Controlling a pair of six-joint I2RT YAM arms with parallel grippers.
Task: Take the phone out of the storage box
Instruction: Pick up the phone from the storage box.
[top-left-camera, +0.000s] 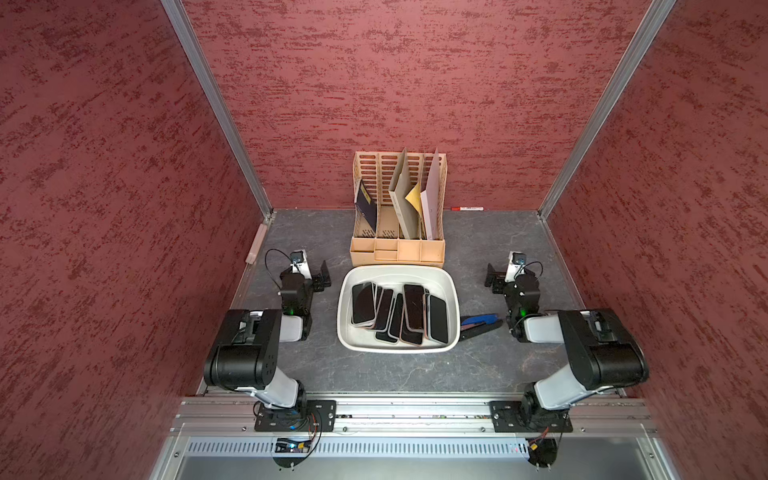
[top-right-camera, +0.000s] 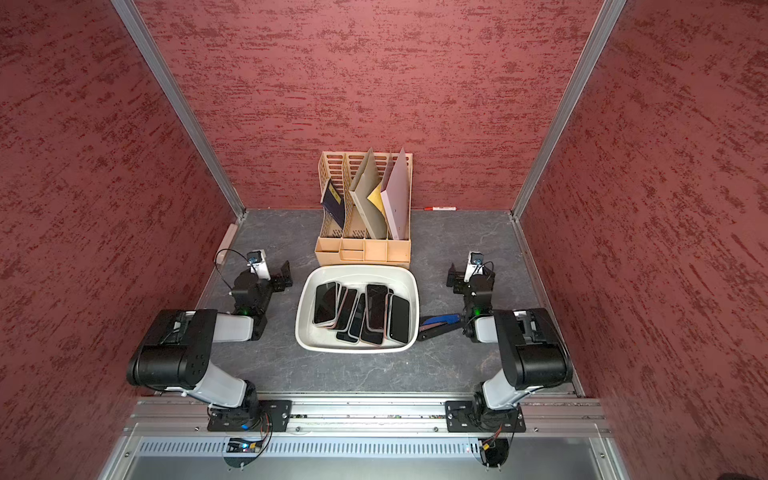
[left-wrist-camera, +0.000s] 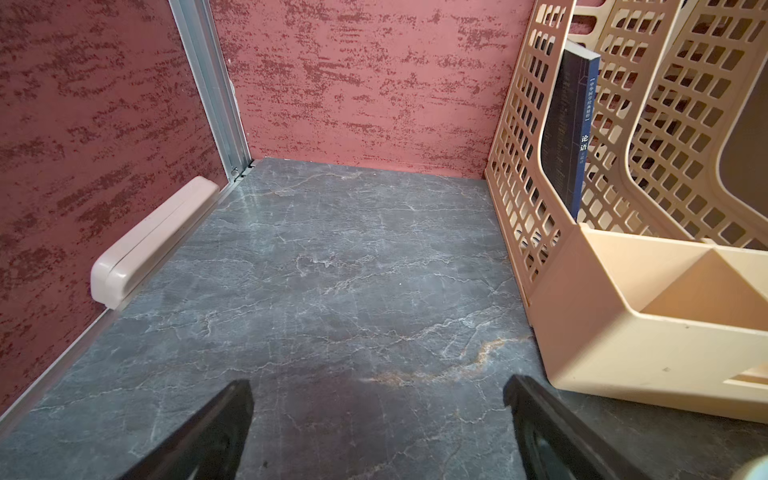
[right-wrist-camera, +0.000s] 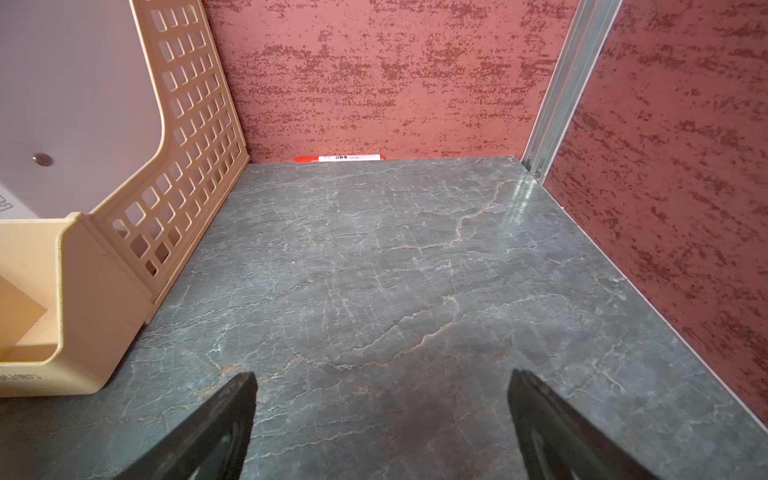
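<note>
The storage box (top-left-camera: 398, 270) (top-right-camera: 360, 271) is an off-white tub in the middle of the dark marble table, seen in both top views. Several phones (top-left-camera: 363, 303) (top-right-camera: 325, 302) with black screens lie overlapping inside it. My left gripper (top-left-camera: 323, 275) (top-right-camera: 285, 274) (left-wrist-camera: 378, 386) hovers beside the tub's far left corner, open and empty. At the far right side of the tub my right gripper (top-left-camera: 491, 276) (top-right-camera: 454, 276) (right-wrist-camera: 383, 376) is also open, with only bare table between its fingers. Neither wrist view shows a phone.
A beige slotted file rack (top-left-camera: 397, 251) (left-wrist-camera: 623, 316) (right-wrist-camera: 83, 291) with folders and a blue book stands right behind the tub. A red marker (top-left-camera: 467, 208) (right-wrist-camera: 338, 158) lies by the back wall. A blue and black tool (top-left-camera: 480, 324) sits right of the tub. A beige bar (left-wrist-camera: 153, 241) lies along the left wall.
</note>
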